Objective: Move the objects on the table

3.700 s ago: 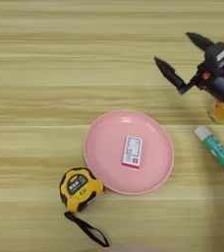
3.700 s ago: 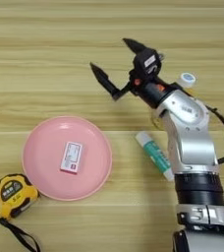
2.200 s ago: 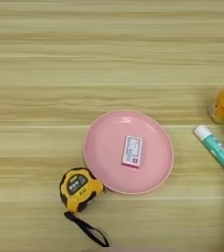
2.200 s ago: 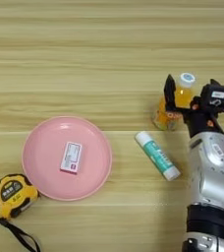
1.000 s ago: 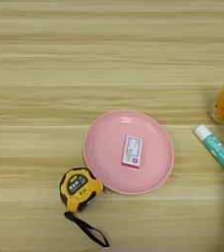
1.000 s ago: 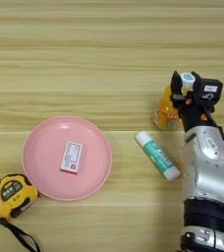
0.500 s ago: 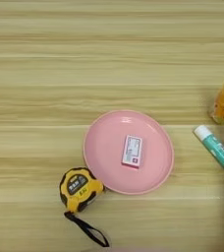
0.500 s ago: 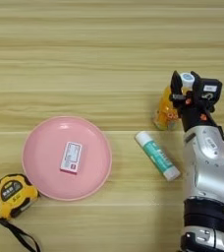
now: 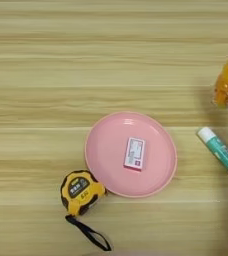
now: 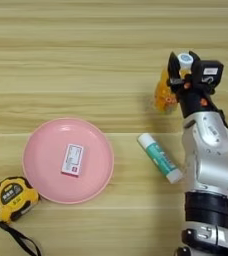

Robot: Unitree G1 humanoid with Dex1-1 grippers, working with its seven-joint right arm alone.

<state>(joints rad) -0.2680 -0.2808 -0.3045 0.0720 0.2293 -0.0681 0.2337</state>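
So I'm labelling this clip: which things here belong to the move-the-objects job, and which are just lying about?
Job:
- orange-juice bottle, with the right gripper shut on it
- glue stick, lying on the table
- tape measure

Just lying about, though the task wording leaves that open:
- pink plate
- small white card on the plate

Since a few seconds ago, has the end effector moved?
Yes. The end effector has shifted right, away from the pink plate, and now sits at the orange-juice bottle, beyond the glue stick.

Table: plate, glue stick, tape measure
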